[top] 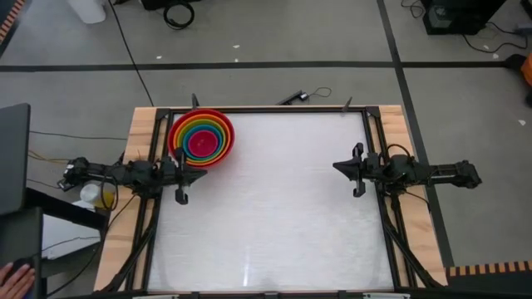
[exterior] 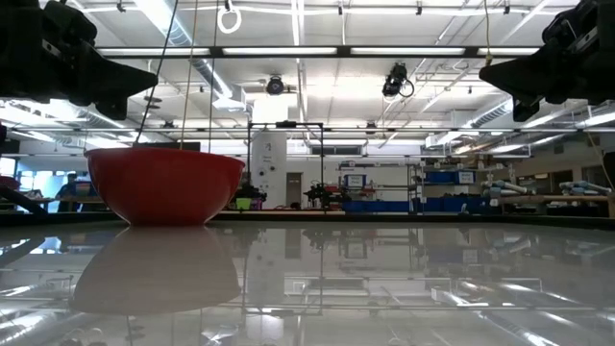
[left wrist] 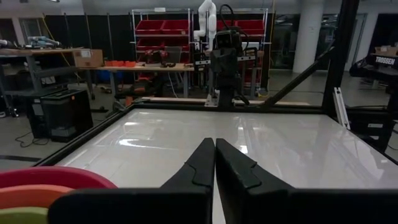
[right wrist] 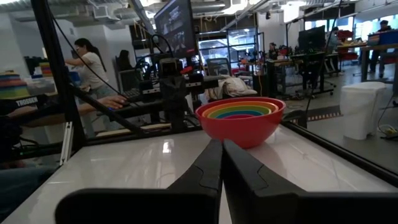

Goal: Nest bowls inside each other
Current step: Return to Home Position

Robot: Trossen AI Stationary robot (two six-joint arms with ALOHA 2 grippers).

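Note:
The bowls (top: pixel 202 138) sit nested in one stack at the table's far left: red outermost, then orange, yellow-green and blue, with magenta-pink innermost. The red bowl (exterior: pixel 164 185) rests by its base on the white tabletop; the right wrist view shows the stack (right wrist: pixel 240 119) across the table. My left gripper (top: pixel 184 173) hovers shut at the left edge, just on the near side of the stack, whose rim (left wrist: pixel 50 184) shows in its wrist view. My right gripper (top: pixel 342 166) hovers shut at the right edge, far from the bowls.
The white tabletop (top: pixel 274 216) spreads wide between the arms, edged by a black frame (top: pixel 274 109). A person (right wrist: pixel 90 65) stands in the room beyond the table's left side, and a hand (top: pixel 17 274) shows at the near left corner of the high view.

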